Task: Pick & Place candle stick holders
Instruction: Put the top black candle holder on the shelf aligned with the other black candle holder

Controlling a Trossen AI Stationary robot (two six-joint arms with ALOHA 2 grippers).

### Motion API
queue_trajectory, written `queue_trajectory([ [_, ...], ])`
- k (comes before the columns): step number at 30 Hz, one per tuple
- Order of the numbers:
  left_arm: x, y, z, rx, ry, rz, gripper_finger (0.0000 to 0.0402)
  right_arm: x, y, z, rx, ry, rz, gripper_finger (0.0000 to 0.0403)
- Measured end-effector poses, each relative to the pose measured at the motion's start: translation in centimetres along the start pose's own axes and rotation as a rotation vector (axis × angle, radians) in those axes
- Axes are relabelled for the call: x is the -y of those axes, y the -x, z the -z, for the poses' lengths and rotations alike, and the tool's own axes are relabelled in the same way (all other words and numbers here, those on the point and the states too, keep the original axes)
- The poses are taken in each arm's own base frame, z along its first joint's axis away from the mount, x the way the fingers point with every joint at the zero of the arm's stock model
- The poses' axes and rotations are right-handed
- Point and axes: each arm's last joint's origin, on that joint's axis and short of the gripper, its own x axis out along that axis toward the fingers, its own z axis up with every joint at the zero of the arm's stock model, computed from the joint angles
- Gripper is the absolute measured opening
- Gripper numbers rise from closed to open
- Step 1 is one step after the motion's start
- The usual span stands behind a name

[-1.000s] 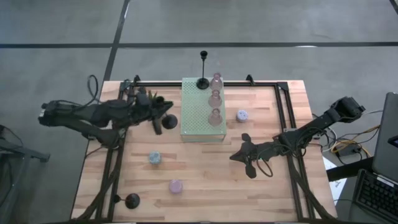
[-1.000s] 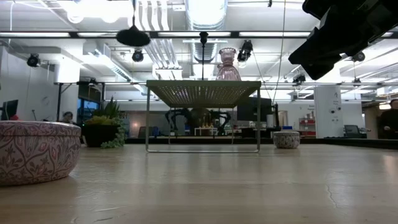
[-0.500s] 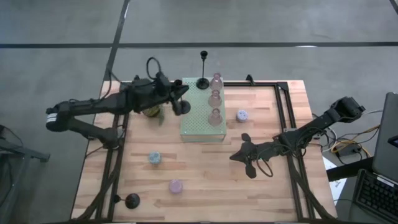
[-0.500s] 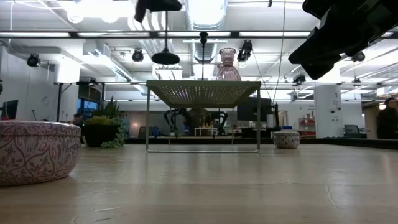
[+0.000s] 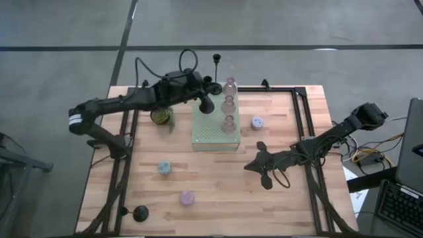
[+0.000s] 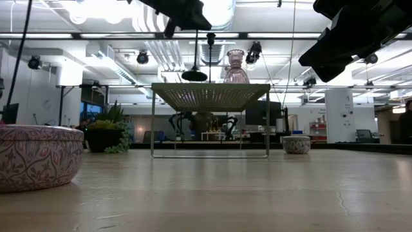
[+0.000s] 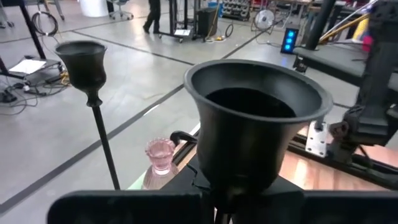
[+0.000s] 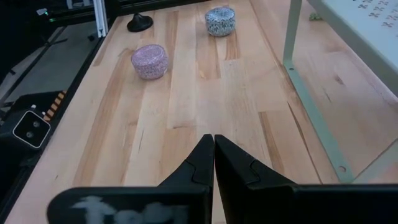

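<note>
Where the left gripper (image 5: 201,94) grips, the black holder's (image 7: 255,121) stem is hidden.

Matt black holder cup (image 7: 258,118), translucent pink glass holder (image 7: 160,157), pale wood-plank table (image 8: 186,112)

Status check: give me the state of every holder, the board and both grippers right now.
left gripper: shut on carried black holder, above board
right gripper: shut, empty
black holder on board: upright
pink holders: upright in a row
pastel holders: on table
third black holder: on table
board: raised on legs
</note>
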Motion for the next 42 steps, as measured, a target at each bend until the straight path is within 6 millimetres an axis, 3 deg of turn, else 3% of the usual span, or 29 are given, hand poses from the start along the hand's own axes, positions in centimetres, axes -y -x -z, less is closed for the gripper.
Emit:
queue_trajectory([
  [6,-1.0,-1.8,0.3,-0.009,0.046,-0.014,0.0035,0.0,0.0,0.0,0.0,0.003,-0.001,0.0008],
  [10,-1.5,-2.9,0.8,-0.013,0.079,-0.009,0.0026,0.0,0.0,0.0,-0.001,0.004,-0.001,0.0008],
  [20,-1.7,-5.0,2.1,-0.039,0.067,-0.016,0.0036,0.0,0.0,0.0,-0.001,0.005,-0.002,0.0008],
  [28,-1.9,-5.7,2.7,-0.035,0.075,-0.028,0.0018,0.0,0.0,0.0,-0.001,0.004,-0.002,0.0008],
  [35,-1.9,-6.1,3.1,-0.048,0.086,-0.032,0.0037,0.0,0.0,0.0,-0.001,0.005,-0.002,0.0008],
  [42,-1.9,-6.9,3.7,-0.041,0.088,-0.022,0.0012,0.0,0.0,0.0,-0.002,0.003,-0.002,0.0008],
])
